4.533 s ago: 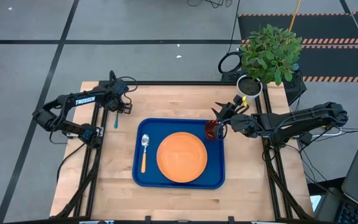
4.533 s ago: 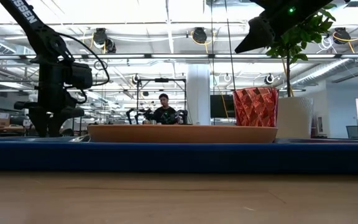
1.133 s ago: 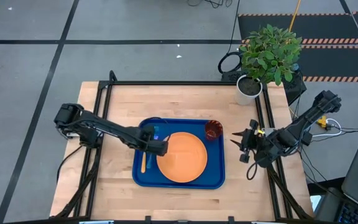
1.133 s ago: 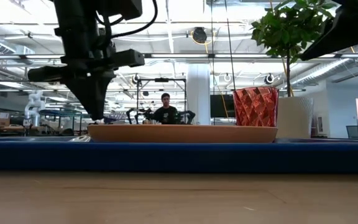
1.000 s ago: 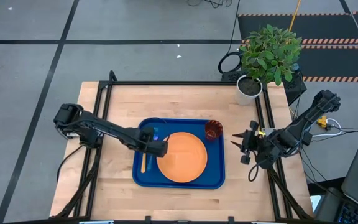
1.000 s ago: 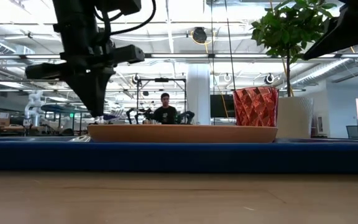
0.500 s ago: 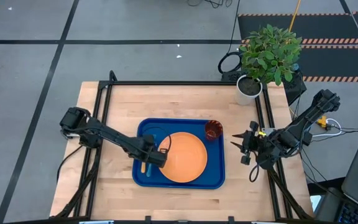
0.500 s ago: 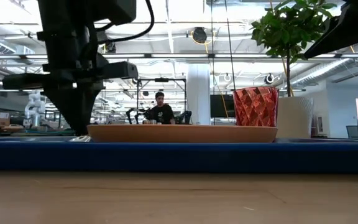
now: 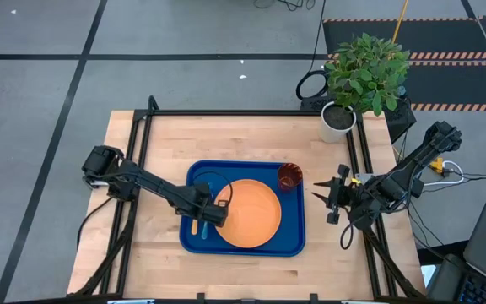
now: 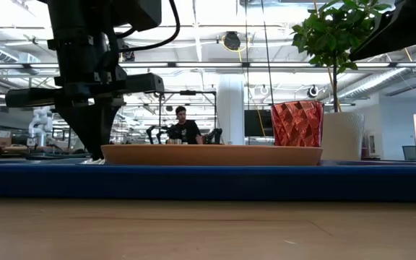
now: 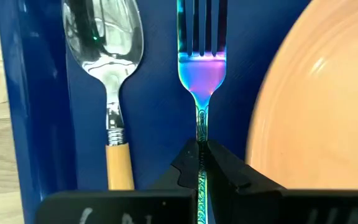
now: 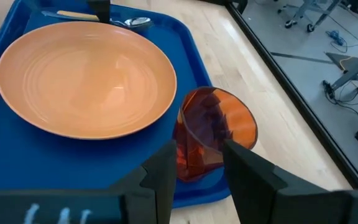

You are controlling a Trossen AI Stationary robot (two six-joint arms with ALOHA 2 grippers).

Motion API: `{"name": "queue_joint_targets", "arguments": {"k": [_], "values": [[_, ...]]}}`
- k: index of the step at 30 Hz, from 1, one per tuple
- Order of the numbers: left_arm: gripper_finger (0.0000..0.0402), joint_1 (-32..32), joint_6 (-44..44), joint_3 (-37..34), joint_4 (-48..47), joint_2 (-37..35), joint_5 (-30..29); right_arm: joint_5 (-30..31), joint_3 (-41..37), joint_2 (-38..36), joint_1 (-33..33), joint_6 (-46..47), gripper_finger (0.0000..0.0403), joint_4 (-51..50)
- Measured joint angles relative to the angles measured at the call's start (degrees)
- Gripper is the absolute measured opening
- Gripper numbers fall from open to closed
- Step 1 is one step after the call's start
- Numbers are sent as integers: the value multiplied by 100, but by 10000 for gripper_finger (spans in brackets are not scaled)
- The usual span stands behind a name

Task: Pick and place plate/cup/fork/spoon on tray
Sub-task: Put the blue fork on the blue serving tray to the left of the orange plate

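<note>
The dark-blue tray holds the orange plate. The reddish cup stands upright in its far right corner. The spoon lies along its left side, silver bowl toward the far edge. My left gripper hangs low over the tray between spoon and plate, shut on the light-blue fork, whose tines point toward the far edge. My right gripper hovers open over the table just right of the tray. In the right wrist view the right gripper faces the cup without touching it. My left gripper pinches the fork's slim handle just behind the head, between its two fingers. The handle runs back between the fingers, and its free end shows past the gripper. The fingers point down from above. Whether the fork's head rests on the tray floor, I cannot tell.
A white pot with a green plant stands at the table's far right corner. Bare wood lies around the tray on all sides. In the low view a person shows far off in the room behind the table.
My left gripper, now shut on the fork, has moved toward the table's near edge and come down close to the tray floor, carrying the fork in beside the spoon. My right gripper has moved away from the cup, open.
</note>
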Motion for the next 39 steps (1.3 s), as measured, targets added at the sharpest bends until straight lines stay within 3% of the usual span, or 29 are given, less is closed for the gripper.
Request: {"name": "queue_joint_targets", "arguments": {"k": [14, 39], "values": [[15, -4, 28, 22, 183, 581, -88, -17, 0, 2, 0, -80, 125, 214], [20, 110, 61, 1, 160, 492, -17, -24, 0, 0, 0, -47, 125, 175]]}}
